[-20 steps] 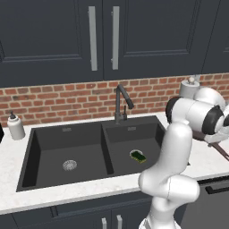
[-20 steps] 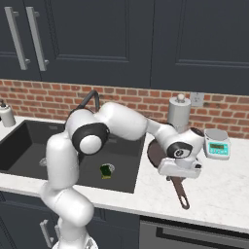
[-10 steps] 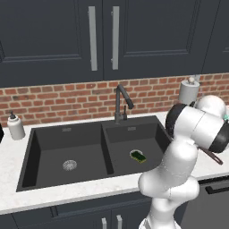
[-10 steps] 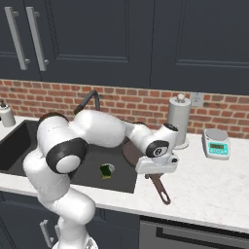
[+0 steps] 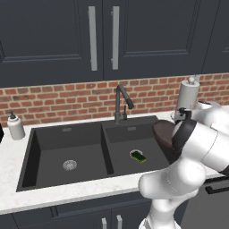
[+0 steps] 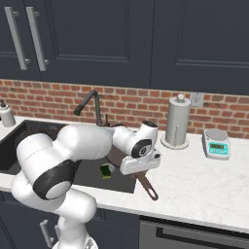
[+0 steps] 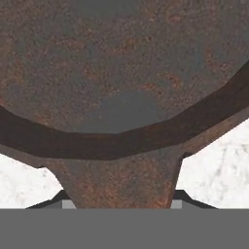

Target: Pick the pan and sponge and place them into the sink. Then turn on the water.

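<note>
**Pan held at the right edge of the sink, sponge already in the basin**

You have the pan (image 5: 163,133) gripped by its handle. In the hand view the pincer (image 7: 121,204) is closed on the base of the handle, with the finger tips (image 7: 181,199) pressed against either side and the rusty brown bowl just beyond them. White marbled tabletop (image 7: 214,170) shows under the pan on both sides of the handle.

In the left base view the pan sits partly behind your arm, its dark round body over the right rim of the sink (image 5: 67,134). In the right base view the handle (image 6: 147,186) sticks out towards the near side over the tabletop (image 6: 194,189), just below the pincer (image 6: 138,168); most of the bowl is hidden by the arm there. The pan is lifted clear of the tabletop.

The sponge (image 5: 138,156) lies in the right basin, green side up, near the drain. It also shows in the right base view (image 6: 106,171), just left of the pincer.

The black faucet (image 5: 121,100) stands behind the centre divider, its spout pointing towards the right basin. A soap bottle (image 5: 16,126) stands on the tabletop left of the sink, a paper towel roll (image 6: 176,121) to the right of it near the brick wall, and a small kitchen scale (image 6: 217,143) further right.
</note>
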